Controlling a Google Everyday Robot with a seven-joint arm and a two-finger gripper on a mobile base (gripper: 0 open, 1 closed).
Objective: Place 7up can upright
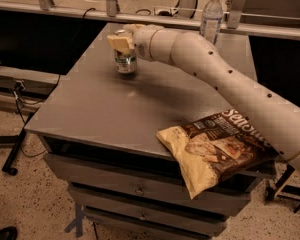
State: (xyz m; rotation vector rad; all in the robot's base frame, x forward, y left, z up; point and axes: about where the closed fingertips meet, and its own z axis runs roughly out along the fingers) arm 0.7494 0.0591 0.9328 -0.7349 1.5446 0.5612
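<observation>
Your tool (121,44), the cream-padded two-finger end of the white arm (210,64), sits at the far left part of the grey metal worktop (100,109). It is closed around the upper part of the small silvery-white aluminium 7up can (126,65) with green label markings; one pale pad covers the can's top from this side.

The can is upright, but its base is still slightly above the worktop.

By that reading, most of the job is done: the can is vertical and over its spot. What is left for you is to lower the can the last bit, then let go and lift the tool away without tipping the can.

Farther out, a tall clear plastic water bottle (212,14) with a white cap stands at the back edge, well apart from the can. A crinkled brown-and-cream snack bag (215,146) lies at the near right corner, overhanging the grey drawers (140,189) below.
</observation>
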